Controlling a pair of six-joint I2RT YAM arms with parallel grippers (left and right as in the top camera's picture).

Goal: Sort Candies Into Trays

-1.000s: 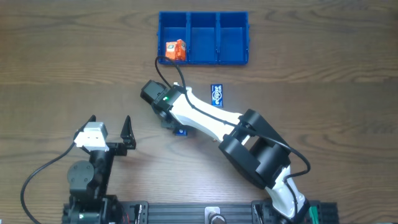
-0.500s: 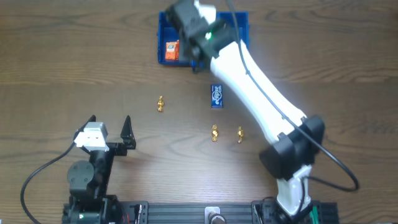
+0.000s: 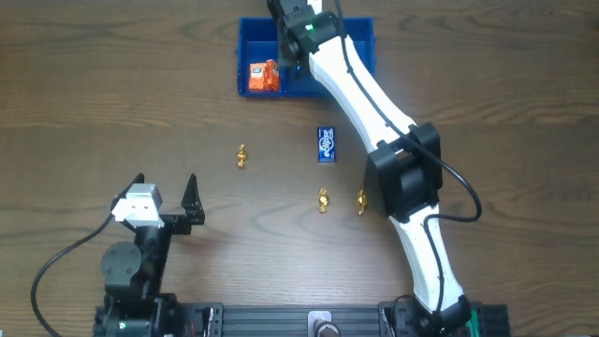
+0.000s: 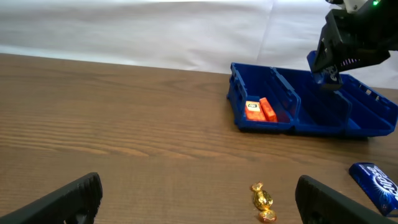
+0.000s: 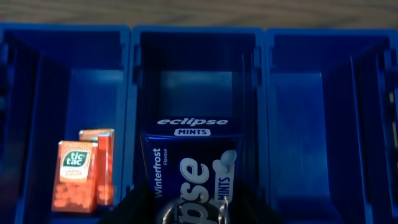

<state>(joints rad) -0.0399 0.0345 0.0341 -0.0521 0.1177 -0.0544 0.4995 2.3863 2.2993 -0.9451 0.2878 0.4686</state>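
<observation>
Right gripper (image 5: 195, 209) holds mint box (image 5: 186, 163) over tray's (image 5: 132, 74) middle.

Labels on blue box (image 5: 193, 168), orange boxes (image 5: 76, 174)

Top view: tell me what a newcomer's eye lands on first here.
The white right arm stretches up the table to the blue tray at the far side, where the right gripper holds a blue mint box at the middle compartment. Next come two orange boxes in the tray's left compartment. Three gold candies and a second blue pack lie loose between the tray and the arm bases.
</observation>
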